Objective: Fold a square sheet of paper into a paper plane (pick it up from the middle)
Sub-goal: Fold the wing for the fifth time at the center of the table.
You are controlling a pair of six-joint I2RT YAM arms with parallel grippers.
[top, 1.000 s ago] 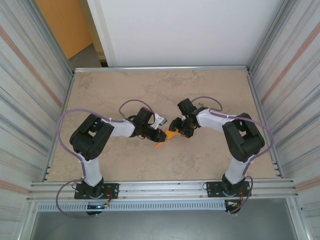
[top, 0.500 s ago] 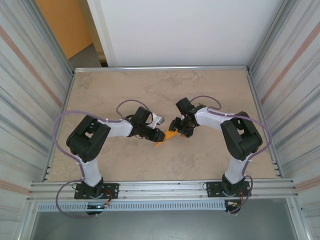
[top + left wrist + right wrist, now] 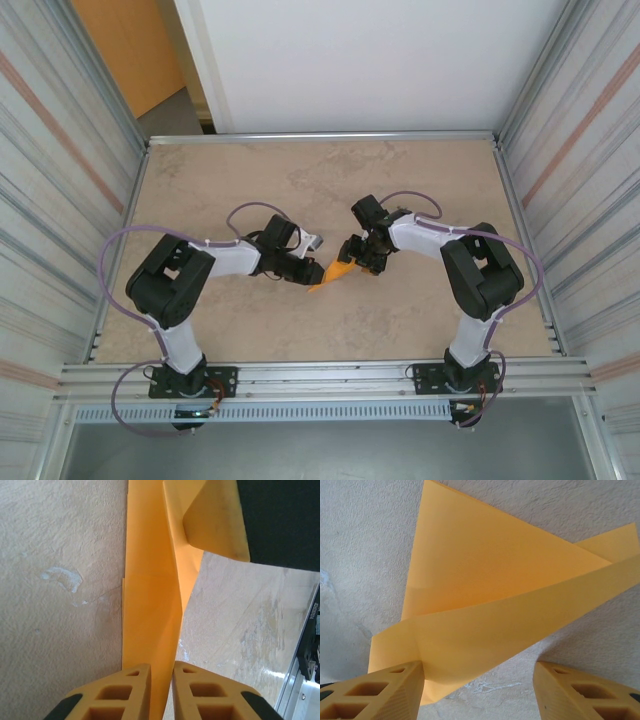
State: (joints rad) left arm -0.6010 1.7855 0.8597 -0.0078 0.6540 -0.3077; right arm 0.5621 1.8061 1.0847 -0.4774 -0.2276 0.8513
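The orange sheet of paper (image 3: 333, 272), folded into a narrow pointed shape, lies at the table's middle between both grippers. My left gripper (image 3: 316, 268) is shut on its near edge. In the left wrist view the folded strip (image 3: 150, 600) runs up from between the nearly closed fingers (image 3: 162, 692), with one flap raised. The right gripper's finger (image 3: 215, 525) touches the paper's far end. My right gripper (image 3: 352, 260) is open over the paper. In the right wrist view a raised flap (image 3: 495, 625) leans on its left finger (image 3: 390, 687), and the flat triangle (image 3: 485, 555) lies beyond the gripper (image 3: 480, 692).
The beige table (image 3: 400, 180) is fenced by metal rails (image 3: 320, 135) and corrugated side walls. An orange wall panel (image 3: 125, 50) stands behind the back left corner. Both arm bases sit at the near edge.
The left arm's elbow has swung leftward and its gripper has drawn back slightly to the left, still on the paper. The right arm and the paper have barely moved.
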